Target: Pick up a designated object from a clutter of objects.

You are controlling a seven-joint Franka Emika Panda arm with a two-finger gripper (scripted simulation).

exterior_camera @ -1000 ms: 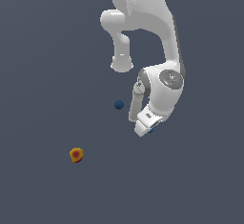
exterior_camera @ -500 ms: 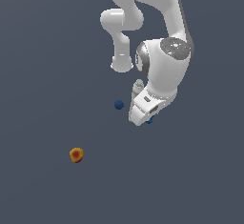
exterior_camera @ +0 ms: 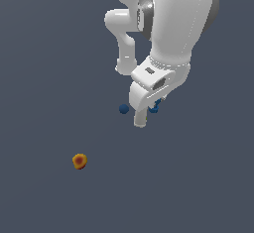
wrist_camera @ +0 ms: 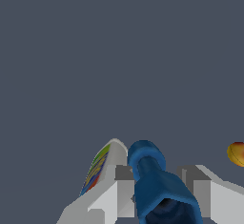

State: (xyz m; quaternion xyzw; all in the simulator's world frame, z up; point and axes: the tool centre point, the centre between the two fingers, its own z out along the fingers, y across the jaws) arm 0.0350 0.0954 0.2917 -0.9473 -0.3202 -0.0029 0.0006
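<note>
The designated object, a small bright-blue knobbly piece (exterior_camera: 155, 107), sits between my fingers; in the wrist view it (wrist_camera: 155, 180) fills the gap between the two grey-white fingers (wrist_camera: 123, 189). My gripper (exterior_camera: 154, 105) is shut on it and held above the floor. The rest of the clutter lies below: a dark-blue ball (exterior_camera: 123, 109) just to the exterior view's left of the gripper, a whitish cylinder (exterior_camera: 140, 119) with a colourful label (wrist_camera: 101, 163) beside the gripper, and an orange-red ball (exterior_camera: 79, 161) far off to the lower left.
The white arm (exterior_camera: 173, 24) fills the upper right of the exterior view and hides the floor beneath it. The orange-red ball also shows at the edge of the wrist view (wrist_camera: 237, 153). The floor is plain dark grey.
The arm has risen toward the exterior camera and looms larger. The blue piece has gone up with the gripper. The dark-blue ball and orange-red ball have not moved.
</note>
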